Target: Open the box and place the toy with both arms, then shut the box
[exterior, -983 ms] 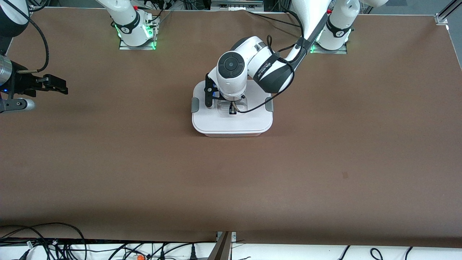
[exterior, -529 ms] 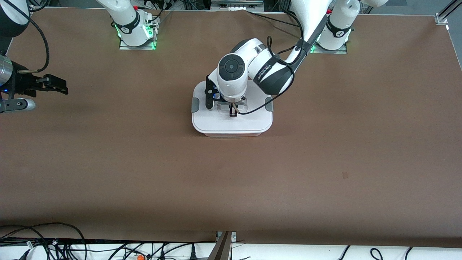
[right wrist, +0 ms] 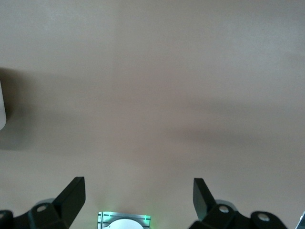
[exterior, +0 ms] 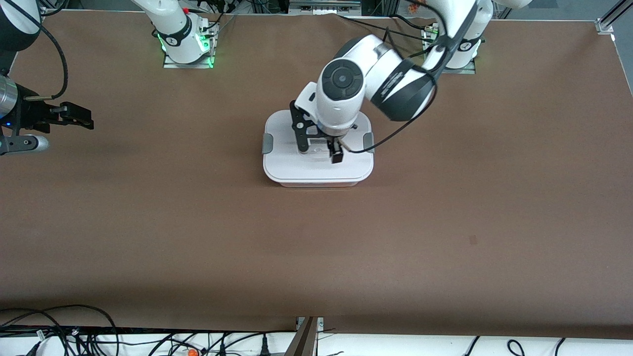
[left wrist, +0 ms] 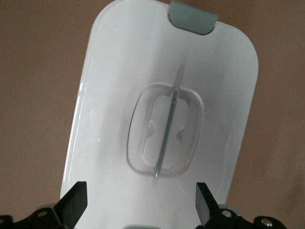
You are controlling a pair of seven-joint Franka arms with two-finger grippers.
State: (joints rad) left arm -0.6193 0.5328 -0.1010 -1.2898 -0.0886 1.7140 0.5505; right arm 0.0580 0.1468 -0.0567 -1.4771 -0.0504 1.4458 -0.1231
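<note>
The box (exterior: 316,170) stands mid-table with its white lid on, a grey clip (exterior: 267,143) at each short end. My left gripper (exterior: 319,151) hangs open and empty just above the lid's clear recessed handle (left wrist: 165,133). In the left wrist view the lid (left wrist: 114,71) fills the frame between the black fingertips (left wrist: 78,195), with one clip (left wrist: 193,19) showing. My right gripper (exterior: 81,118) waits open and empty over bare table at the right arm's end, and it also shows in the right wrist view (right wrist: 138,191). The toy is out of view.
Brown table surface lies all round the box. The arm bases (exterior: 185,44) with green lights stand along the table edge farthest from the front camera. Cables (exterior: 74,336) lie past the nearest edge. The right arm's base plate (right wrist: 124,219) shows in the right wrist view.
My left gripper has lifted off the lid's handle and shifted slightly toward the left arm's end. The lid stays on the box. The right arm has not moved.
</note>
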